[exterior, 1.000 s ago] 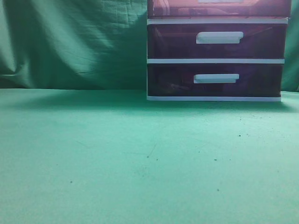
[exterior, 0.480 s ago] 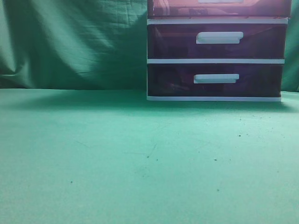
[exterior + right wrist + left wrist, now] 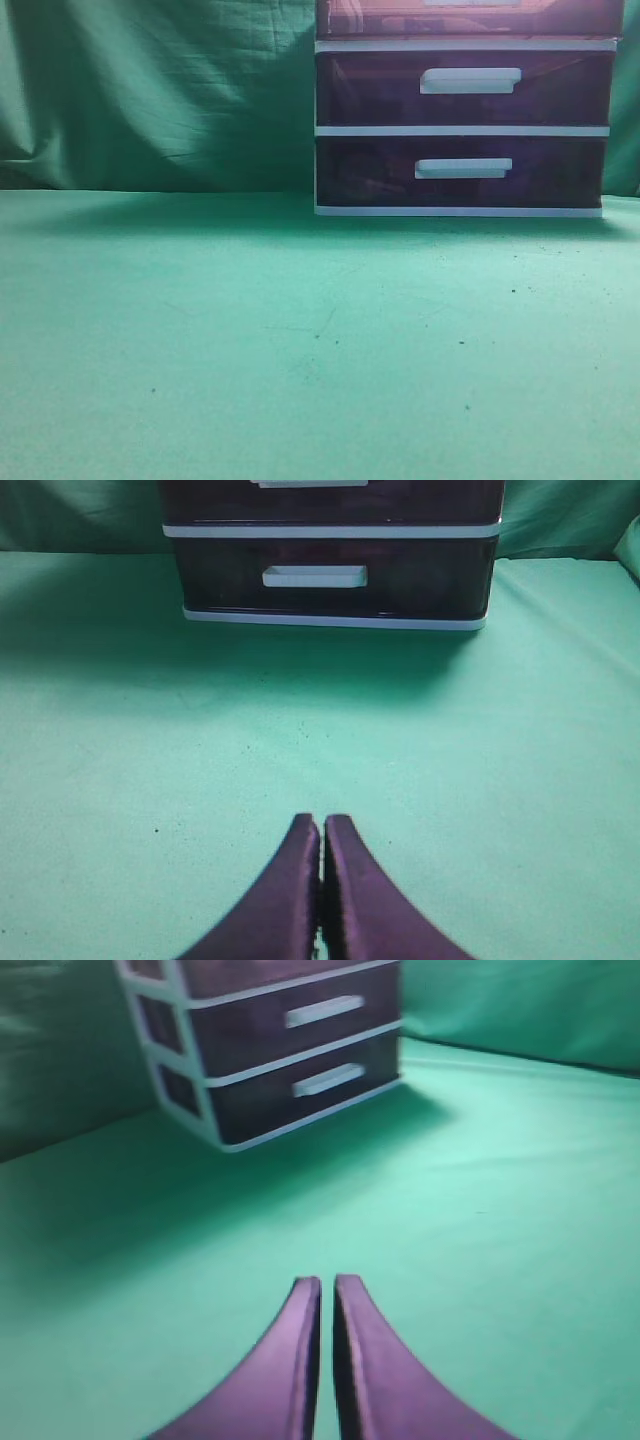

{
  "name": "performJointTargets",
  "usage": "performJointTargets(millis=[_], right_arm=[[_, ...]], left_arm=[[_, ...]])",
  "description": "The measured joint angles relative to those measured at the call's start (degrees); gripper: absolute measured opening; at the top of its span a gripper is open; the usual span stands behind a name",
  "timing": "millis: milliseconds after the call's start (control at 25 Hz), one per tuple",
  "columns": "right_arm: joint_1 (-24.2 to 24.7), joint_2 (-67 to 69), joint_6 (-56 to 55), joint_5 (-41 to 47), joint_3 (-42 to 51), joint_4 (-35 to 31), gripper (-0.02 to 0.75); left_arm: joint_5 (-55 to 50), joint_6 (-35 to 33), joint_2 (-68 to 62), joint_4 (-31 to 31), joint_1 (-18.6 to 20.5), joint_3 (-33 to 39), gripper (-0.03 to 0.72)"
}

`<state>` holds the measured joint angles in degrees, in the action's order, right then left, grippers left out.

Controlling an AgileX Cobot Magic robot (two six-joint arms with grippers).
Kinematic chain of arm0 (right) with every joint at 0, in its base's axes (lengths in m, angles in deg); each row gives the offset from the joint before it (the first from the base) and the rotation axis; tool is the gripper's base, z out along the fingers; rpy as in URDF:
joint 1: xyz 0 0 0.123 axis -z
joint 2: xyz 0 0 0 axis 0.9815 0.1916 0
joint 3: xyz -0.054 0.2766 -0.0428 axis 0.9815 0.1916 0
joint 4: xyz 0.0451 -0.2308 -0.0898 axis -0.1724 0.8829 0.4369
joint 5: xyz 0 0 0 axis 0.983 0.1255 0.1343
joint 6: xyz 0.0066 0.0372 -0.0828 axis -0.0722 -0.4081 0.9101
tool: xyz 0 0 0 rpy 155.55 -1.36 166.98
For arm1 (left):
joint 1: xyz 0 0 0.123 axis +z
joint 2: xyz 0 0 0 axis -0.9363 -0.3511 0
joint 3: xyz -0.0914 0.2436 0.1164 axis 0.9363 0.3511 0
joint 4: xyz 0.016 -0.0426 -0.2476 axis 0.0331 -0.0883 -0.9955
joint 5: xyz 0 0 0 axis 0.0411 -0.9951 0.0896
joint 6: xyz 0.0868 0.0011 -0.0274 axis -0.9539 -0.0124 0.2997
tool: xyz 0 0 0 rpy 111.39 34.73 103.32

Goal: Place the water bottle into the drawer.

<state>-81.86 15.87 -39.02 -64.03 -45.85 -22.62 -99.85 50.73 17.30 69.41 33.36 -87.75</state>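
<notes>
Green cloth covers the table (image 3: 250,340) and hangs as a backdrop; nothing has changed over the last second in the exterior view, so the scene is static. Drawer unit (image 3: 462,110) sits at the far edge of the table, right of centre. The drawer (image 3: 470,17), reddish-pink, is the top one, mostly cropped off in the exterior view and looks closed; below it are two darker purple drawers (image 3: 462,130) with white handles, also closed. Left end effector (image 3: 327,1290) is empty, fingers nearly touching with just a thin gap, hovering over bare cloth well short of the unit, which it sees at an angle. Right end effector (image 3: 322,828) is the same: closed on nothing, squared up to the unit front from the near side. No water bottle visible in any view, so can't tell where it is. My read: task is at the very start, no motion yet. The drawer needs opening and the bottle locating before any grasp.
</notes>
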Motion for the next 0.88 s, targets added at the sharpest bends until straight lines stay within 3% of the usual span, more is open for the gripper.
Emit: performJointTargets(millis=[280, 480, 680, 880], right_arm=[[0.0, 0.0, 0.0, 0.0, 0.0, 0.0, 0.000], [0.0, 0.0, 0.0, 0.0, 0.0, 0.0, 0.000], [0.0, 0.0, 0.0, 0.0, 0.0, 0.0, 0.000], [0.0, 0.0, 0.0, 0.0, 0.0, 0.0, 0.000]], left_arm=[[7.2, 0.0, 0.0, -4.2, 16.4, 11.0, 0.000], [8.1, 0.0, 0.0, -4.7, 24.2, 14.3, 0.000], [9.1, -0.2, 0.0, -4.8, 27.7, 15.6, 0.000], [8.9, -0.3, 0.0, -3.5, 27.9, 15.6, 0.000]])
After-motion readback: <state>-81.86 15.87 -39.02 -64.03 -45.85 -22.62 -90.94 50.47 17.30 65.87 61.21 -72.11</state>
